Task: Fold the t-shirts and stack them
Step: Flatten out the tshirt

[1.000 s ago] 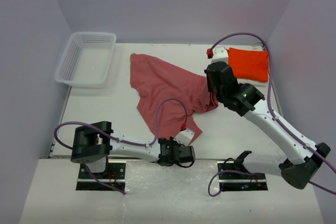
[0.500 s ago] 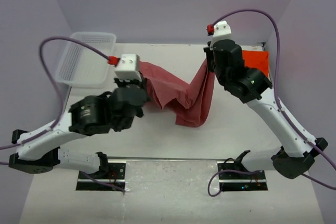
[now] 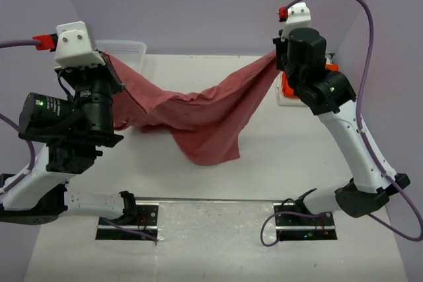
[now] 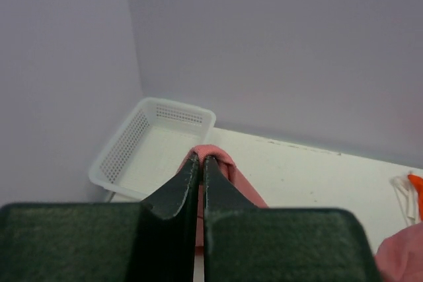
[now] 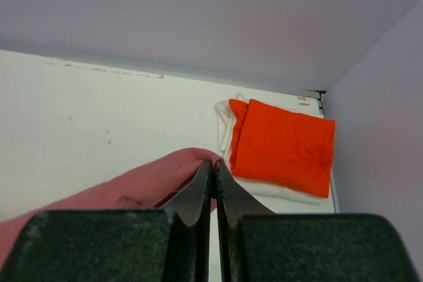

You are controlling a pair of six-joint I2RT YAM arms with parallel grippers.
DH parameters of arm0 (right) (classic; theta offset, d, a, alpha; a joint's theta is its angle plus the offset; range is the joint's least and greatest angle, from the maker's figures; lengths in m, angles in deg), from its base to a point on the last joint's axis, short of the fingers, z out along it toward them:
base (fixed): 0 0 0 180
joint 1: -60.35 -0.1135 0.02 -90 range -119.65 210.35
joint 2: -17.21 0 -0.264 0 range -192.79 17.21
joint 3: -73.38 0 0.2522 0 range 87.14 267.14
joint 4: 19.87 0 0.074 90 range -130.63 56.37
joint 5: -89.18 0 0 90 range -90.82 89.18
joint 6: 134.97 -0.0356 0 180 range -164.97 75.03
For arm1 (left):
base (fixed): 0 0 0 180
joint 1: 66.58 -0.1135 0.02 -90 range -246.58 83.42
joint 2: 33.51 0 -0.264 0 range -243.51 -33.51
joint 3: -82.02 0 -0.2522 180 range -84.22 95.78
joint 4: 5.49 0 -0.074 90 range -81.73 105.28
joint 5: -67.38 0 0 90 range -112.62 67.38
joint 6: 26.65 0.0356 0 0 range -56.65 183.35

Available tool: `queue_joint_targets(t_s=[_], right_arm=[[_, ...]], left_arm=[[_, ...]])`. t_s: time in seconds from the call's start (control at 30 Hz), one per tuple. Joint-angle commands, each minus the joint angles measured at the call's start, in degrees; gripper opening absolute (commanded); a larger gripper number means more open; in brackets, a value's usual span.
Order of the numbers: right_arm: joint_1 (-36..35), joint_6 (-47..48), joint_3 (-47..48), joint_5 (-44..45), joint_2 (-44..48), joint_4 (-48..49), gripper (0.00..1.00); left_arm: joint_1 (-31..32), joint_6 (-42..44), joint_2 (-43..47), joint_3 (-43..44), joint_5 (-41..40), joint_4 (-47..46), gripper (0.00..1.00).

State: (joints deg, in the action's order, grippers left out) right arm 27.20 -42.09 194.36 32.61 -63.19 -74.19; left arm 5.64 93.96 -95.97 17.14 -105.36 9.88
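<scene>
Rose-red t-shirt (image 3: 198, 117) aloft between left jaws and right jaws, each clenched on an edge.

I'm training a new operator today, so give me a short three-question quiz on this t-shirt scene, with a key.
1. True or false: the rose-red t-shirt is already folded.
2. What colour is the cloth under the folded orange t-shirt? A white, B blue, C grey.
3. Which tools are shut on the rose-red t-shirt?
Key: 1 false, it hangs spread between the tools. 2 A, the white t-shirt. 3 Both: left tool and right tool.
</scene>
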Motion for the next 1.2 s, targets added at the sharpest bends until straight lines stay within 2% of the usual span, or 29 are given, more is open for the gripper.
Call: queue_joint_targets(t_s=[0.0,0.1,0.23,0.3,0.33,0.37,0.4,0.43,0.47,0.53,0.57,0.6,0.63,0.7,0.73,0.8,0.83,0.93,1.0,1.17], right_arm=[[2.6,-1.0,-1.4,-2.0,3.1,-0.5,0.00],[3.7,-4.5,-2.8,-3.5,3.3,-1.5,0.00],[3.7,-6.8,-3.3,-5.3,3.0,-2.6,0.00],[3.7,-7.0,-3.6,-5.5,3.0,-2.6,0.00],[3.6,-6.9,-3.4,-5.4,2.5,-2.6,0.00],[3.6,-6.9,-3.0,-5.5,2.3,-2.6,0.00],[3.8,-6.7,-2.6,-5.5,1.9,-2.6,0.00],[3.8,-6.7,-1.8,-5.4,1.0,-2.9,0.00],[3.8,-6.7,-1.3,-5.4,0.6,-3.2,0.00],[4.1,-6.5,-0.5,-5.0,0.0,-3.5,0.00],[4.3,-6.6,0.0,-4.8,-0.4,-3.8,0.00],[5.3,-6.7,0.4,-4.9,-0.5,-4.1,0.00],[6.0,-6.9,0.6,-5.0,-0.7,-4.3,0.00],[8.4,-7.3,0.9,-6.1,-1.3,-4.9,0.00],[9.3,-7.9,0.6,-6.9,-1.4,-4.8,0.00],[11.7,-8.6,0.6,-8.0,-1.9,-4.8,0.00],[12.2,-9.0,0.7,-9.2,-2.1,-4.8,0.00],[14.4,-10.2,1.5,-11.4,-3.0,-4.8,0.00],[15.6,-10.8,1.9,-12.5,-3.3,-4.8,0.00],[15.7,-11.8,3.4,-14.5,-2.3,-5.7,0.00]], left_arm=[[1.2,32.8,-1.3,-5.6,-13.2,-35.2,0.00],[4.2,35.3,-2.1,-10.2,-13.4,-42.8,0.00],[9.1,33.0,-6.7,-16.3,-10.9,-46.4,0.00],[9.9,24.5,-8.9,-17.9,-7.6,-40.1,0.00],[10.0,17.8,-10.3,-16.7,-6.0,-33.1,0.00],[10.0,-1.8,-14.0,-14.5,-3.9,-9.3,0.00],[9.3,-16.2,-16.5,-10.2,6.3,8.6,0.00],[2.5,-30.9,-22.1,-0.8,16.2,23.5,0.00],[-1.3,-40.6,-24.3,0.1,24.2,29.0,0.00],[-7.8,-39.2,-27.1,-4.0,24.1,24.8,0.00],[-11.7,-42.4,-28.8,-3.6,27.4,26.6,0.00],[-16.2,-45.3,-29.3,-2.9,36.5,28.2,0.00],[-23.0,-46.4,-28.7,-4.4,38.8,27.6,0.00],[-29.7,-47.5,-27.5,-5.7,44.9,26.3,0.00],[-36.0,-47.7,-25.7,-6.6,47.0,25.9,0.00],[-42.7,-47.8,-24.2,-5.8,53.2,26.7,0.00],[-48.4,-47.6,-22.9,-5.2,55.3,27.0,0.00],[-56.3,-44.9,-22.8,1.4,59.4,31.2,0.00],[-59.2,-43.3,-23.1,5.8,62.8,35.4,0.00],[-60.2,-42.2,-20.3,13.3,64.4,38.6,0.00]])
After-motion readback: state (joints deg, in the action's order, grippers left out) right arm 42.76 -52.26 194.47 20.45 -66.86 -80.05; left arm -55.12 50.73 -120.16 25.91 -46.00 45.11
